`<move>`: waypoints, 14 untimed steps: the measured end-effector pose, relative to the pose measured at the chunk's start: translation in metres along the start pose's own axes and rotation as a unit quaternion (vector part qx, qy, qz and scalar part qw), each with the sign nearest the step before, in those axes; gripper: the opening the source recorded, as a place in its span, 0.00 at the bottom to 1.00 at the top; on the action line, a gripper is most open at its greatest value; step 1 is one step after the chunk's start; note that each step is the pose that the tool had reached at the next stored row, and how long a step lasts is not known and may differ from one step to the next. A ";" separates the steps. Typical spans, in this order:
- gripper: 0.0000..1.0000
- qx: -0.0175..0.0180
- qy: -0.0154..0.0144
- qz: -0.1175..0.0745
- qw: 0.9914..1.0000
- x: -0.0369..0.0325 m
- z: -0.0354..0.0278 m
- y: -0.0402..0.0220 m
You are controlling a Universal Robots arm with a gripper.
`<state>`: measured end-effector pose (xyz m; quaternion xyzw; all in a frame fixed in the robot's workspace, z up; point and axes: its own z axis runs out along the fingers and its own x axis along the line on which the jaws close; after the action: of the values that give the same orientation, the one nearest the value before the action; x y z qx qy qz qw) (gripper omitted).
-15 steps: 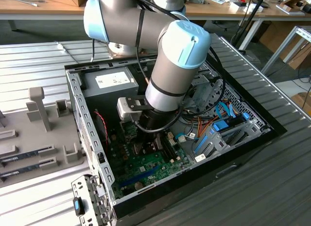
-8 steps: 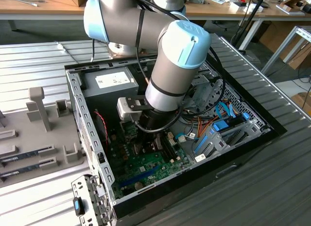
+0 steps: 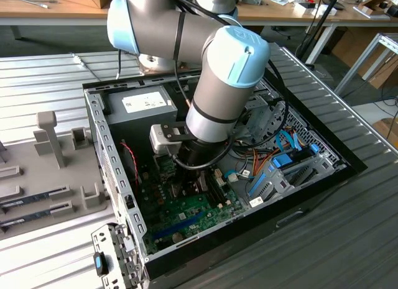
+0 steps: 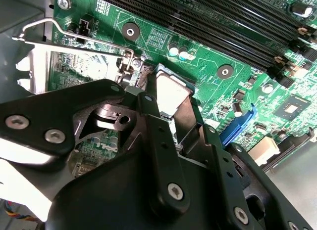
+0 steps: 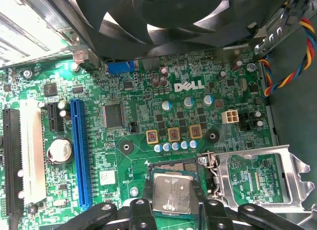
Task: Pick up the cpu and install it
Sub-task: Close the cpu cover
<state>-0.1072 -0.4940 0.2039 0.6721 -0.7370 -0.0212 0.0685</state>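
in the exterior view, from its left to its right: a grey tray (image 3: 43,177) of holders, then the open computer case (image 3: 99,133) on the worktop (image 3: 348,239), with the arm reaching down onto the green board (image 3: 186,208). in both wrist views the gripper (image 5: 171,207) is clenched on the cpu (image 5: 171,193), just over the socket (image 5: 173,165), beside the raised metal latch frame (image 5: 292,180).

The cpu (image 5: 172,191) has a dull, brushed silvery metal top, held between matt black plastic jaws with bright steel screws. The circuit board (image 5: 148,116) is glossy green, and its open socket frame (image 5: 257,183) is shiny bare metal. The arm (image 3: 221,84) is smooth grey with pale blue plastic caps, above a ribbed metal surface (image 3: 348,133).
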 end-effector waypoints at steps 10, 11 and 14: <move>0.39 0.002 0.000 -0.031 1.000 0.0003 -0.0036 0.0008; 0.39 0.002 0.000 -0.029 1.000 0.0003 -0.0036 0.0008; 0.39 -0.001 -0.005 0.006 1.000 0.0003 -0.0037 0.0008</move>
<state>-0.1075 -0.4940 0.2077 0.6674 -0.7414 -0.0247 0.0657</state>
